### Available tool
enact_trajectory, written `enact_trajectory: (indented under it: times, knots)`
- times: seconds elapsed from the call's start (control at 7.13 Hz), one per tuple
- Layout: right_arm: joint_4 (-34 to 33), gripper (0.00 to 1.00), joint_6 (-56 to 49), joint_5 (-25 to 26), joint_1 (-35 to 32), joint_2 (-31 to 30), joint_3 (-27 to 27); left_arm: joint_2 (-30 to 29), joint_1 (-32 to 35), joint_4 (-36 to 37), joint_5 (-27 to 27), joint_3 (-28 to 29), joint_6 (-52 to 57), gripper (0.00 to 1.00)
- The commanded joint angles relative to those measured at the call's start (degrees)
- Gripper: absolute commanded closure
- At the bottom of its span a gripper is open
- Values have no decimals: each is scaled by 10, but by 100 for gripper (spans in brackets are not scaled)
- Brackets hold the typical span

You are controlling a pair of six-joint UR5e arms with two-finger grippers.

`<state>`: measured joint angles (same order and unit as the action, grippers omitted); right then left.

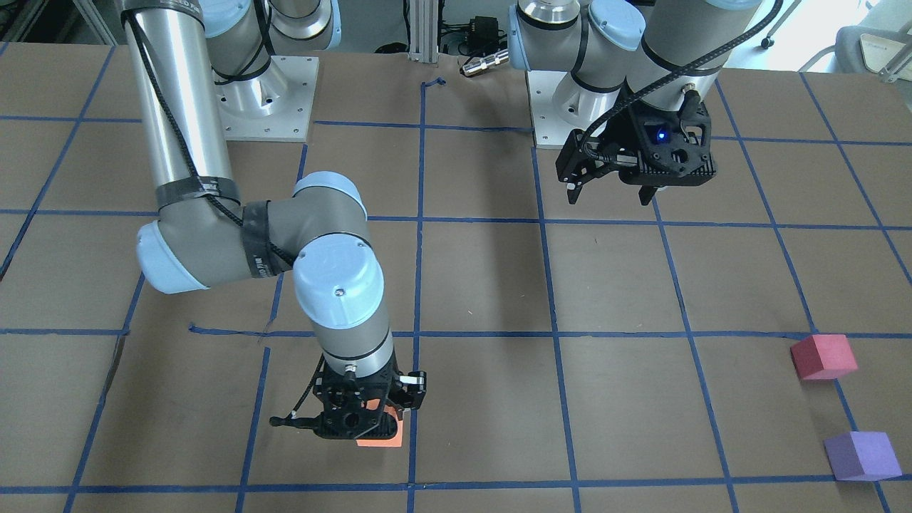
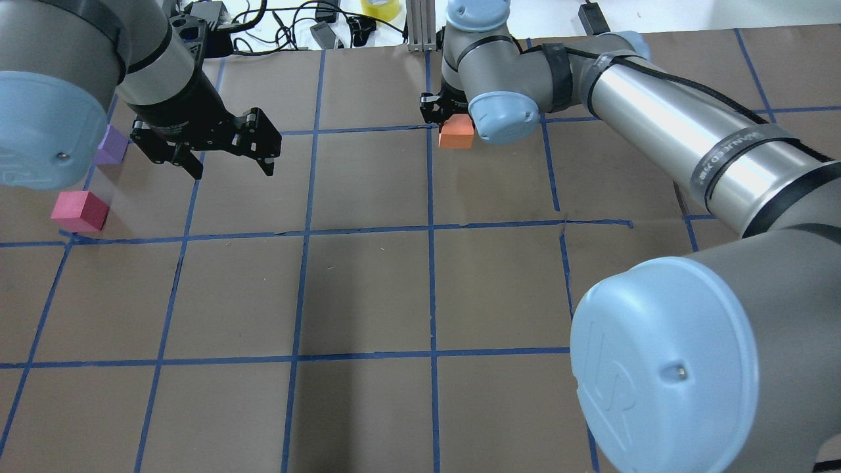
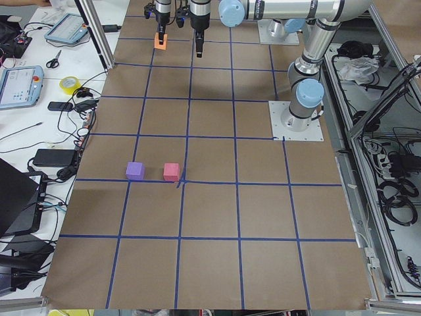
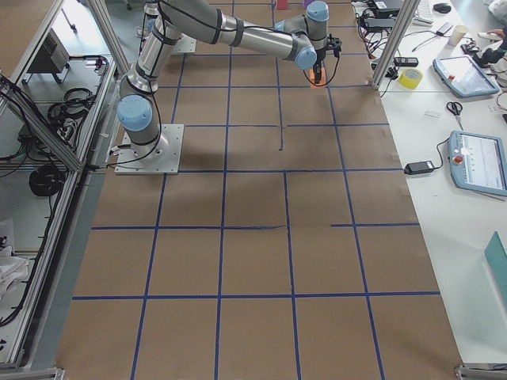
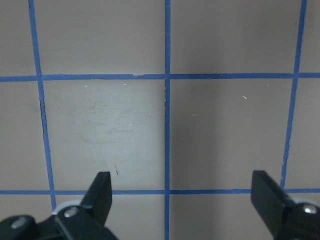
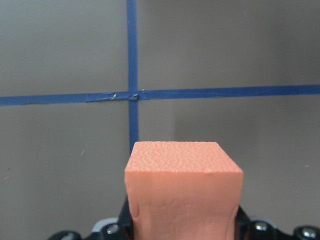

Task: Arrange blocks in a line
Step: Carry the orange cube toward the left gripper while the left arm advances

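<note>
Overhead exterior view shows us the right gripper (image 2: 449, 119) clamped on the orange block (image 2: 456, 135). Left gripper (image 2: 232, 172) hangs wide open and empty, well apart from the orange block. We see pink block (image 2: 79, 211) and purple block (image 2: 112, 146) on the desk (image 2: 368, 295), even farther from it.

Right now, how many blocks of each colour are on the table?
orange block: 0
pinkish-red block: 1
purple block: 1
Total: 2
</note>
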<state>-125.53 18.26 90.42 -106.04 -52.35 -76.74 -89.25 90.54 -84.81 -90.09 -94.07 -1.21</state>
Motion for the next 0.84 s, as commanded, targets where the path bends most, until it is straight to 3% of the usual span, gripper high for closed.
enact_trajectory:
  times: [0.0,0.42,0.7]
  knots:
    - [-2,74,69,6,-36,23,8,0,0,-1,-2,-1,2,0]
    - [6,72,92,13,-60,27,8,0,1,-4,-2,-4,-1,0]
    - [23,64,42,20,-60,26,0,4,1,-1,-1,-11,-3,0]
